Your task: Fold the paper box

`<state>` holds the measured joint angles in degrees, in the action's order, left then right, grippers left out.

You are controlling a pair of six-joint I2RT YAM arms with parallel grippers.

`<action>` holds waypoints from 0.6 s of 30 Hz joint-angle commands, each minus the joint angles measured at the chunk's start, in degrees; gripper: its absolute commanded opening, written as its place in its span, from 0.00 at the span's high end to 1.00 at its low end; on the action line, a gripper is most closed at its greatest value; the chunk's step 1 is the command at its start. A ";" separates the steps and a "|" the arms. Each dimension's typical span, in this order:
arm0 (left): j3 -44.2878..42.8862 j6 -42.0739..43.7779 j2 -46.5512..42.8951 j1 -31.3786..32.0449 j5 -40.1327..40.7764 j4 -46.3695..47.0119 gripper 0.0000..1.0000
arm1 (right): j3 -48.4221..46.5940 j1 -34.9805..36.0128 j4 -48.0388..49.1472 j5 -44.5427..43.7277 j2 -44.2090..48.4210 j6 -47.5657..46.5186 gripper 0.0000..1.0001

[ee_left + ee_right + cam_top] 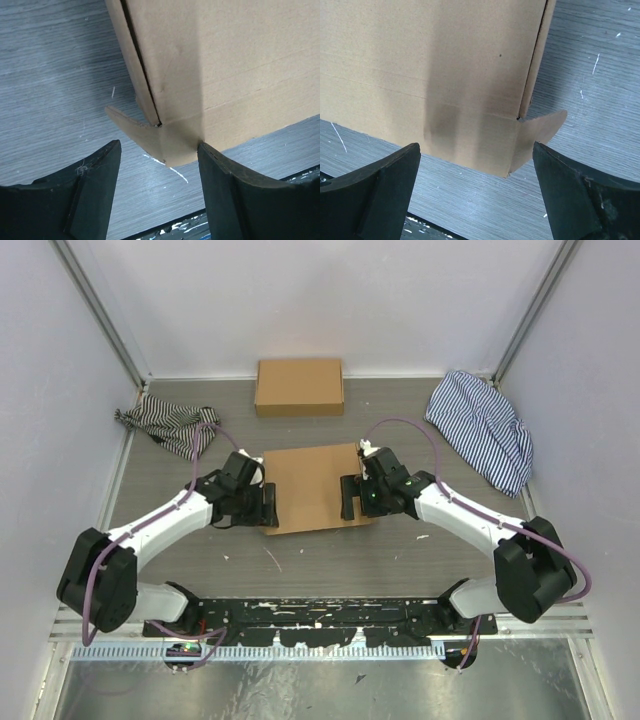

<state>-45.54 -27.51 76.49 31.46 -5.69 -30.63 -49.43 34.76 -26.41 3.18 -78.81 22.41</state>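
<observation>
The paper box (pixel 310 487) is a plain brown cardboard piece lying flat in the middle of the table. My left gripper (pixel 266 506) is open at its near left corner. In the left wrist view the box's corner (pixel 175 145) with a small tab sticking out left sits between the open fingers, above their tips. My right gripper (pixel 349 498) is open at the near right corner. In the right wrist view the box (pixel 435 75) fills the top, its corner tab (pixel 545 125) pointing right, between the wide-open fingers.
A neat low brown cardboard box (pixel 299 386) stands at the back centre. A striped cloth (pixel 170 426) lies at the back left, another striped cloth (pixel 483 428) at the back right. A black strip (pixel 320 618) runs along the near edge.
</observation>
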 commanded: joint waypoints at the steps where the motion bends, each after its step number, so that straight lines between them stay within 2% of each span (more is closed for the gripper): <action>1: 1.02 -0.52 1.04 0.13 -2.32 4.90 0.30 | -0.14 0.17 3.25 1.66 -0.21 -0.44 0.01; 8: 1.65 -0.25 1.06 0.19 -4.88 6.23 0.32 | 0.03 0.17 3.57 3.24 0.09 -0.52 0.03; 15: 3.40 0.43 -3.19 0.18 3.44 3.73 0.26 | 1.44 0.19 4.18 -4.00 2.36 -0.44 0.00; 18: 4.98 0.29 -6.33 0.18 4.21 5.85 0.24 | 2.32 0.17 6.25 -4.42 2.95 -0.95 0.00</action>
<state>-42.59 -27.49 74.32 31.46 -4.95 -26.92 -47.59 34.76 -24.29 1.76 -78.67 22.39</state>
